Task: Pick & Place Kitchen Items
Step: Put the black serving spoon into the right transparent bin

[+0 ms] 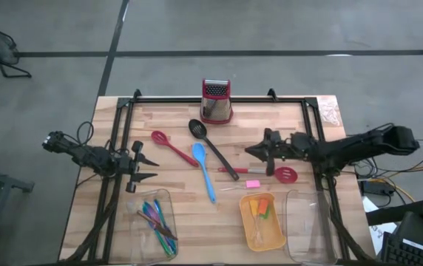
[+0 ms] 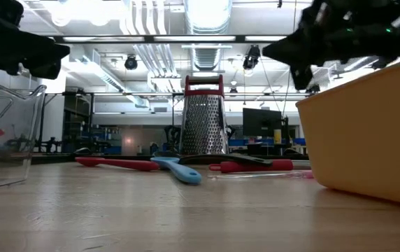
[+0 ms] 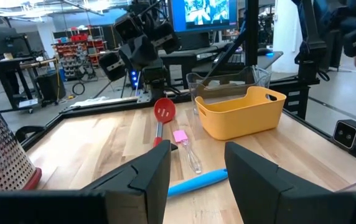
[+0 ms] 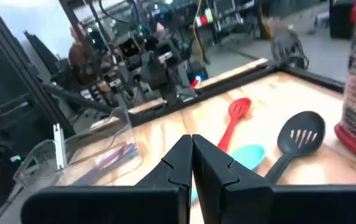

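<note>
- Spoons and spatulas lie mid-table, near the grater.
- Our left gripper hovers open at left.
- Our right gripper hangs closed, empty, above them.

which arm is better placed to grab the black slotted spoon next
Right. The right gripper hangs just beside the black slotted spoon, close to its handle end, while the left gripper waits at the left edge, beyond the red spoon.

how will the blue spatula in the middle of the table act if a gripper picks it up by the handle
The blue spatula lies flat with a long thin handle, so it will probably not roll. It looks like light plastic or silicone, and its broad head may sag or swing if gripped far down the handle. The smooth handle could slip in the fingers.
</note>
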Controlling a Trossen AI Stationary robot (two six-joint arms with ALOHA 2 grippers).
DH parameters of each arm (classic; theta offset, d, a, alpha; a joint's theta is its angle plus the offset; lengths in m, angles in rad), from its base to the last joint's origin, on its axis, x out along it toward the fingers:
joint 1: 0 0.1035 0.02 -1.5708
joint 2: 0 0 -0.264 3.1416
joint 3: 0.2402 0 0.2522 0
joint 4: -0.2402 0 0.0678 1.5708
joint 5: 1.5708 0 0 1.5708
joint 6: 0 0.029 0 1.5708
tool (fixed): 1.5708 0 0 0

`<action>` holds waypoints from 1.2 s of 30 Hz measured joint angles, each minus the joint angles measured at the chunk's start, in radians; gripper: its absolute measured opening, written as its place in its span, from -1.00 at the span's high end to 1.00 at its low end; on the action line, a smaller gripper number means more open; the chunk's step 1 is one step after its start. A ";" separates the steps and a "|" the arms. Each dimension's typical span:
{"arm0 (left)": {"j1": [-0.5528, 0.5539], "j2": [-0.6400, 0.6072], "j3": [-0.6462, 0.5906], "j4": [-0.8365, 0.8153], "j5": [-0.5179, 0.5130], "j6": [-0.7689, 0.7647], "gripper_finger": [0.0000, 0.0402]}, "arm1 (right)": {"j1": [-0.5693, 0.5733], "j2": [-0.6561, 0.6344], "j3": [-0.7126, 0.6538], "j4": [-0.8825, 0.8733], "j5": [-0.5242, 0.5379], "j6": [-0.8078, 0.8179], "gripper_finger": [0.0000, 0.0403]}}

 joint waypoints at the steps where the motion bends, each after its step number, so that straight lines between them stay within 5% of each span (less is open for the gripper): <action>1: 0.000 0.000 0.000 0.001 0.000 0.000 0.21 | 0.002 0.023 0.029 -0.033 0.001 0.001 0.96; 9: 0.000 0.000 0.000 0.003 0.000 0.000 0.21 | 0.004 0.230 0.335 -0.439 0.016 -0.004 0.95; 17: 0.000 0.000 -0.001 0.007 0.000 0.000 0.21 | 0.000 0.423 0.645 -0.931 0.232 -0.002 0.64; 27: 0.000 0.005 -0.002 0.015 0.000 0.000 0.21 | 0.000 0.693 0.902 -1.016 0.245 -0.028 -0.04; 36: 0.000 0.007 -0.002 0.016 0.000 0.000 0.21 | 0.000 0.893 1.057 -1.143 0.248 -0.027 -0.19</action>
